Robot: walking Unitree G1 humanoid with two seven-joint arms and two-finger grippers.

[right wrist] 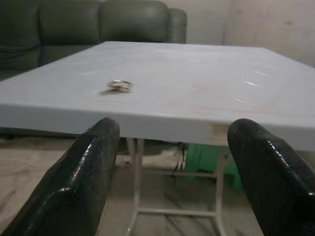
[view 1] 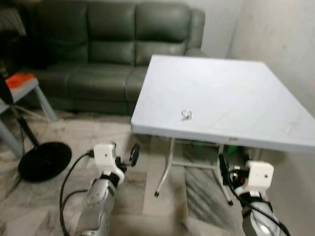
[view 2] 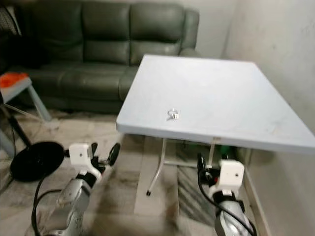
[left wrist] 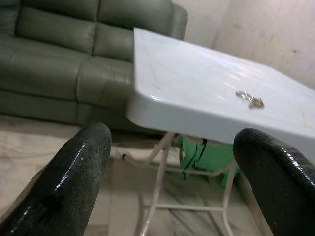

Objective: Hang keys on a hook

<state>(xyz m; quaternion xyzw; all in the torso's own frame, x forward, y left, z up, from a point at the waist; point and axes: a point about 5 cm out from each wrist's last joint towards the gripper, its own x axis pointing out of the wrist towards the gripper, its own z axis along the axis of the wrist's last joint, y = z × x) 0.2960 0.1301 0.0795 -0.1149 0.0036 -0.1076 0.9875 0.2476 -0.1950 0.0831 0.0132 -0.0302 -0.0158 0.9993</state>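
Nearest us, our left gripper [view 1: 124,153] is held just above table height, short of the table's near left corner, its black fingers [left wrist: 74,182] spread wide and holding nothing. Behind it we see a black fan base [view 1: 44,160] and a dark green sofa [view 1: 113,49] against the wall. Ahead, the white folding table [view 1: 236,88] carries the keys [view 1: 186,114], lying flat near its front edge. To the right, our right gripper [right wrist: 172,172] sits just above the height of that edge, fingers [right wrist: 78,177] likewise wide apart and empty.
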